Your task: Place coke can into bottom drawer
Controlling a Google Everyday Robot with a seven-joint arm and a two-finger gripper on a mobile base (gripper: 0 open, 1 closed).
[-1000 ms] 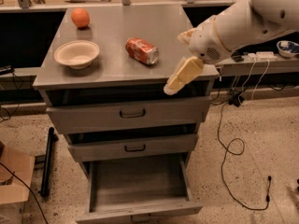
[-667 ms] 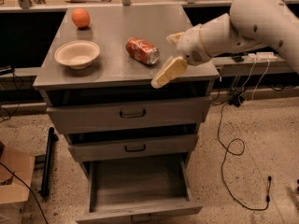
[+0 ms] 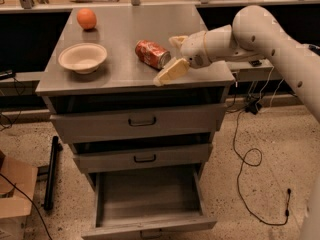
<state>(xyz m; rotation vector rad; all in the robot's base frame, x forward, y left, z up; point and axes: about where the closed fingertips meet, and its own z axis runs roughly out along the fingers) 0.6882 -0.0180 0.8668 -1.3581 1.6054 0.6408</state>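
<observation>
The coke can [image 3: 151, 53] lies on its side on the grey cabinet top [image 3: 125, 31], right of the middle. My gripper [image 3: 173, 57] is just right of the can, low over the top, open, with one cream finger [image 3: 170, 73] in front of the can's end and the other behind it. The fingers do not hold the can. The bottom drawer [image 3: 150, 226] is pulled out and open below, and its tray shows nothing inside. The two upper drawers are shut or nearly shut.
An orange [image 3: 86, 18] sits at the back left of the top. A white bowl [image 3: 82, 57] stands left of the can. A cardboard box [image 3: 15, 184] and a dark bar [image 3: 50, 174] are on the floor at left; a black cable [image 3: 250, 159] lies at right.
My arm has swung left and farther over the cabinet top, bringing the open gripper up to the can's right end. The can has not moved.
</observation>
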